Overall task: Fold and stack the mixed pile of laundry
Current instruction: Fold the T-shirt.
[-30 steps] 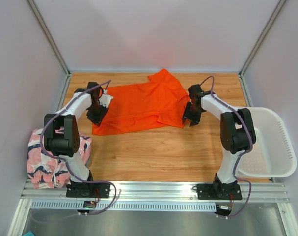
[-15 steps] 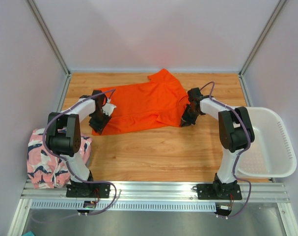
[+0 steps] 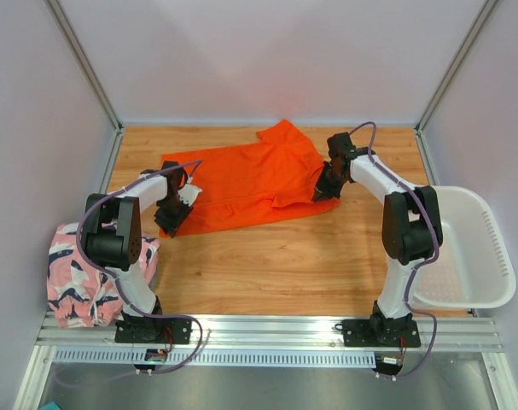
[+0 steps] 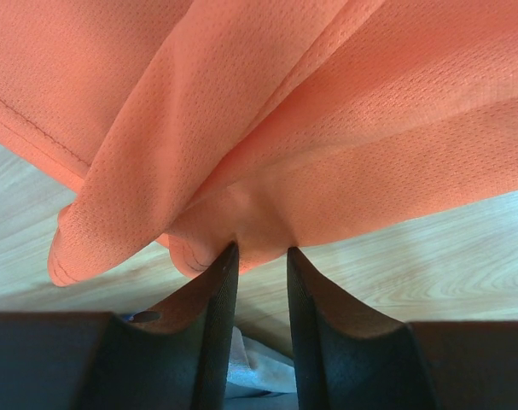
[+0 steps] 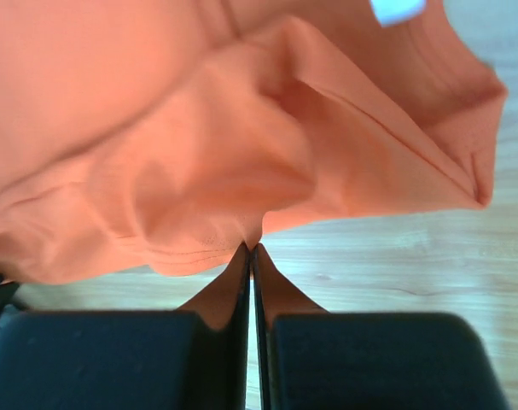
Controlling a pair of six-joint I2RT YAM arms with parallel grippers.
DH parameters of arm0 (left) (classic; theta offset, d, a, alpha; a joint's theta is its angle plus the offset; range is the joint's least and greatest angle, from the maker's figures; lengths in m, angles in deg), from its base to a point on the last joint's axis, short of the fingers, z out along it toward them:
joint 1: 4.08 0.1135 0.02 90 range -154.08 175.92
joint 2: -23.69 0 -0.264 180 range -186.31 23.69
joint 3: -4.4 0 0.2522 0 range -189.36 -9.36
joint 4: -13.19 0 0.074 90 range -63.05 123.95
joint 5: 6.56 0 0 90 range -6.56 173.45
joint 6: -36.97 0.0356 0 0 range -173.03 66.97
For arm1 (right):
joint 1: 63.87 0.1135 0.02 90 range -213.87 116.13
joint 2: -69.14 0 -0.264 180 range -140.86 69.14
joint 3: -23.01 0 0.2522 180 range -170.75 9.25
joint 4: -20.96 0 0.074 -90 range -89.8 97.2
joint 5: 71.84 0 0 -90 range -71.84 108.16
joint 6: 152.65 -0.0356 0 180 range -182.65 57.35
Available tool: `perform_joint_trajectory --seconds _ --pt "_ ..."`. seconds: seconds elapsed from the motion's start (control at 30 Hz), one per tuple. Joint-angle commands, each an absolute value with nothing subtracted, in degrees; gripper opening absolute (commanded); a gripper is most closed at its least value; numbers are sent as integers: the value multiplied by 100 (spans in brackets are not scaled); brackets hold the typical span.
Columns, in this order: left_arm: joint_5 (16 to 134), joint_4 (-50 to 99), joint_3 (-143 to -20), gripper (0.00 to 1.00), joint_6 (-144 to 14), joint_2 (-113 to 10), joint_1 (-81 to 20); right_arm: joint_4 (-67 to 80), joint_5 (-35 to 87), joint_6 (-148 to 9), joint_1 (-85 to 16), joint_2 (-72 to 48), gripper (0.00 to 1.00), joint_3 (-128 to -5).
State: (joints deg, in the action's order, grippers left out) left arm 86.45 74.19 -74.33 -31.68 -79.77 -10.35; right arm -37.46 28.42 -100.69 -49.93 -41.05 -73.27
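A bright orange cloth shirt [image 3: 241,184] lies spread over the far half of the wooden tabletop [image 3: 276,265]. The left hand [image 4: 257,252] is partly open at its near-left corner. The right hand [image 5: 250,249], clenched tight, grips its right edge. A pink dark-and-white patterned garment [image 3: 75,282] sits bunched off the tabletop's near-left corner, and a white slotted plastic basket [image 3: 489,256] is at the right edge.

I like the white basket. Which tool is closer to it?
Right. The right tool grips the shirt on the side facing the basket; the left tool is partly open at the shirt's opposite side, farther away.
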Motion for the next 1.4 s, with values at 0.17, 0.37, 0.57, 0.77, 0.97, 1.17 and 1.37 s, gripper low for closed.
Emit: perform_joint_trajectory --seconds 0.17,0.37,0.57,0.77,0.97,1.17,1.37 --pt "8740 7256 -7467 38 -2991 -8116 -1024 -4193 2950 -9912 -5051 -4871 0 -8960" --pt "8731 7239 -7432 38 -2991 -8151 -1024 -4158 2976 -10403 -5103 -5847 0 -10227" --pt "8714 7221 -7431 38 -2991 -8169 -1024 -3824 2993 -10896 -5103 -6541 0 -11036" --pt "8687 7212 -7423 38 -2982 -8186 -1024 -3570 2853 -11099 -5130 -6709 21 -11117" --pt "8687 7274 -7414 39 -2974 -8160 -1024 -3252 3055 -10863 -5130 -6604 48 -11397" --pt "8539 7660 -7475 43 -2807 -7590 -1024 -4499 978 -9712 -5033 -5392 48 -10988" --pt "7573 8389 -7757 50 -2342 -6939 -1059 -4729 15 -9446 -4945 -4345 45 -8590"
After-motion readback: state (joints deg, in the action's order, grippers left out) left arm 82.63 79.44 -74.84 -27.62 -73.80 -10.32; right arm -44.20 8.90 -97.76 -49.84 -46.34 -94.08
